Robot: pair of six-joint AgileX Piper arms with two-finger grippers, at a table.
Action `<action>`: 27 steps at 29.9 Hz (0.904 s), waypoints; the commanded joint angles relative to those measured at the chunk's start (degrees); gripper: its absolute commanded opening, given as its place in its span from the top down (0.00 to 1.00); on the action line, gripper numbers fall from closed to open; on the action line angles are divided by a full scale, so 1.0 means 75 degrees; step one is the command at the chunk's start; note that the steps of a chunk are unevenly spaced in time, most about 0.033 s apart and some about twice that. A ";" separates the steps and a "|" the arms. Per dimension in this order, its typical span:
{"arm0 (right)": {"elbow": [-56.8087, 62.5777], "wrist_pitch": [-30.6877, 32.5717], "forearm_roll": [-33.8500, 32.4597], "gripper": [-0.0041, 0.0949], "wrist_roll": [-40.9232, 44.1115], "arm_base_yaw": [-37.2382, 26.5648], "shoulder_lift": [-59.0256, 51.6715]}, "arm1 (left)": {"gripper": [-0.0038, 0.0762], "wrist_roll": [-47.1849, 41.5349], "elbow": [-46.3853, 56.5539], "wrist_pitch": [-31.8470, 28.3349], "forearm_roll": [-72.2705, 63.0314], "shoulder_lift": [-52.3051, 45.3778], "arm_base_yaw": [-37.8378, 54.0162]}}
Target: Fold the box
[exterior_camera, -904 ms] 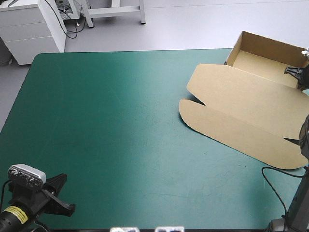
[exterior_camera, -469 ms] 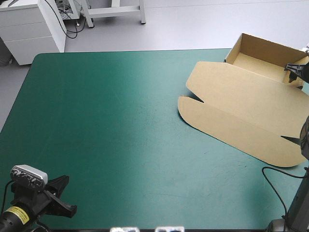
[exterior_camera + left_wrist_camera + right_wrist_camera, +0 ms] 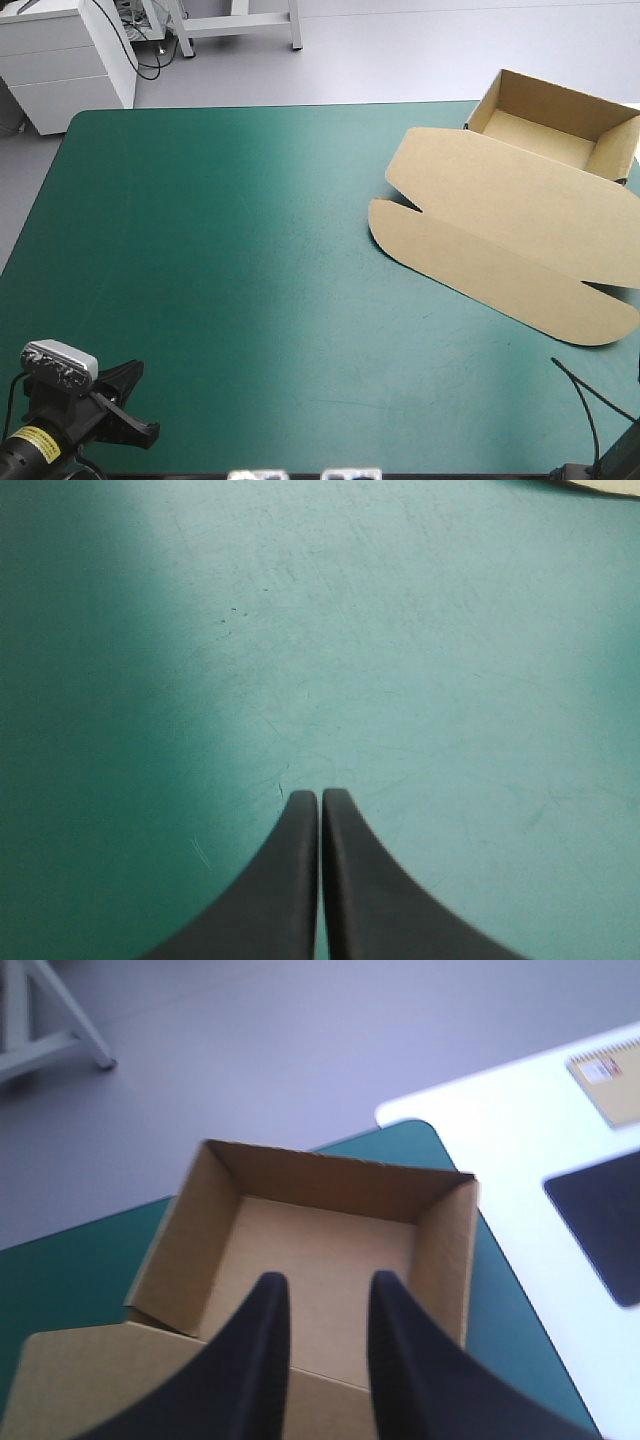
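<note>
The brown box [image 3: 545, 120] stands as an open tray at the table's far right corner. Its lid [image 3: 500, 235] lies flat on the teal-green cover, reaching toward the middle. In the right wrist view my right gripper [image 3: 325, 1285] hovers above the tray [image 3: 310, 1225], fingers apart with nothing between them, and part of the lid [image 3: 90, 1380] shows beside it. That gripper is outside the high view. My left gripper [image 3: 128, 405] rests at the near left corner, far from the box. Its fingers [image 3: 320, 798] are shut over bare cover.
A wide stretch of teal-green cover [image 3: 230, 250] lies between the left gripper and the box. Beyond the table's right edge stands a white surface [image 3: 530, 1150] with a dark pad [image 3: 600, 1220] and a notebook [image 3: 615, 1085] on it.
Just before, my right gripper was at the tray's right wall in the high view; it has since drawn back out of that view. The box shifted slightly. The left gripper barely moved.
</note>
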 commanded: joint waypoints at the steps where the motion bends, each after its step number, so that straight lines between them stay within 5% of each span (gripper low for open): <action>1: -0.0138 -0.0038 0.0752 0.97 -0.0545 0.0189 -0.0822 | 0.96 -0.0021 -0.0201 -0.0559 -0.0017 0.0086 -0.0014; 9: 0.1306 -0.0038 0.1746 0.96 -0.1601 0.1736 -0.1716 | 0.96 -0.0021 -0.0201 -0.0559 -0.0017 0.0086 -0.0014; 15: 0.3584 -0.0183 0.0726 0.96 -0.2179 0.3575 -0.2461 | 0.96 -0.0021 -0.0201 -0.0559 -0.0017 0.0086 -0.0014; 20: 0.5540 -0.1342 -0.0535 0.96 -0.1955 0.4358 -0.3282 | 0.96 -0.0021 -0.0201 -0.0544 -0.0017 0.0086 -0.0014; 27: 0.8421 -0.3454 -0.0527 0.96 -0.1902 0.4372 -0.4845 | 0.96 -0.0021 -0.0201 -0.0515 -0.0031 0.0086 -0.0014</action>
